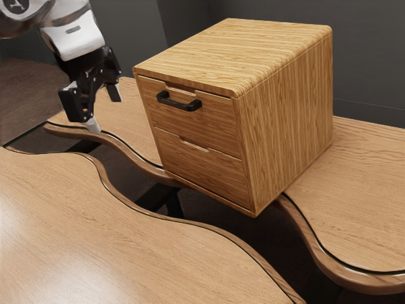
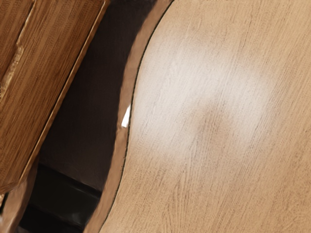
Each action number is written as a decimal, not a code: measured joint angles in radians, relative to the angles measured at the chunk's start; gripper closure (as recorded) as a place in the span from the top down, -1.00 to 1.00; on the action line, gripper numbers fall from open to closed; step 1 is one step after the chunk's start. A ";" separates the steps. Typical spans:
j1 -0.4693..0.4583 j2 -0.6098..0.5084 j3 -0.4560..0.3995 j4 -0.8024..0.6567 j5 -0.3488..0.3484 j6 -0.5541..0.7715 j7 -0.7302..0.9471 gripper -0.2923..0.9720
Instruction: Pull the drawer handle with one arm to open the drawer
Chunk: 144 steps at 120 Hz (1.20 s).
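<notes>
Tool [image 1: 104, 111] fingers stand spread wide with nothing between them. It hangs in the air off the drawer face of the cabinet [image 1: 285, 95], toward the exterior view's left, apart from it and at about the height of the handle [image 1: 179, 101]. The black bar handle sits high on the top drawer [image 1: 196, 123], whose front lies flush with the cabinet's face. A lower drawer [image 1: 204, 166] sits just beneath it, also flush. The white arm [image 1: 71, 28] comes down to the tool from the exterior view's upper left. The cabinet stands on a wavy-edged wooden table [image 1: 367, 183]. A dark gap [image 1: 126, 168] curves past the cabinet's front foot, and more tabletop lies beyond it. In the wrist view, pale table [image 2: 218, 121] lies under the hand, with the cabinet's darker wood [image 2: 43, 73] across the gap [image 2: 82, 136].
</notes>
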 joint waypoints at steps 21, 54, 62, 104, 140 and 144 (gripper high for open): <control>0.028 -0.087 -0.002 -0.210 0.001 0.197 0.118 0.53; -0.002 -0.082 -0.015 -0.270 0.003 0.487 0.281 0.54; -0.001 -0.069 -0.015 -0.270 0.004 0.529 0.317 0.54; -0.030 -0.044 -0.009 -0.336 0.061 0.697 0.460 0.54; -0.022 -0.022 -0.006 -0.374 0.077 0.758 0.538 0.54; -0.021 -0.018 -0.005 -0.374 0.076 0.762 0.543 0.54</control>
